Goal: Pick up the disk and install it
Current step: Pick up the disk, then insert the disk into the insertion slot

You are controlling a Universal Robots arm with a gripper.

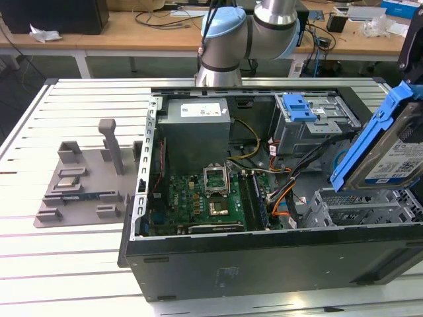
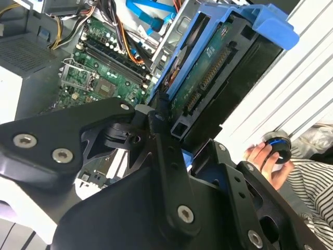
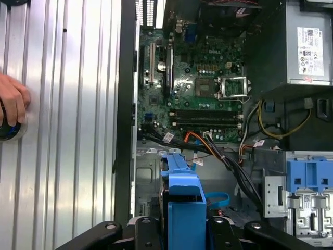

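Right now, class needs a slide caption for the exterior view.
Disk, tilted, raised over the open case at the exterior view's right; motherboard exposed.

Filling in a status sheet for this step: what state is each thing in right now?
disk, held up, tilted, above the case
gripper, shut on the disk
case, lying open, side panel off
hand, on a round object on the table

Robotics lab or workshop. Silver-grey robot arm with pale blue joint caps (image 1: 228, 39) stands at a white slatted metal table (image 1: 79, 251). On it, an opened black desktop computer case (image 1: 264, 261) with a bare green motherboard (image 1: 192, 198). Long wooden workbenches (image 1: 132, 36) behind, strewn with black cables (image 1: 157, 17).
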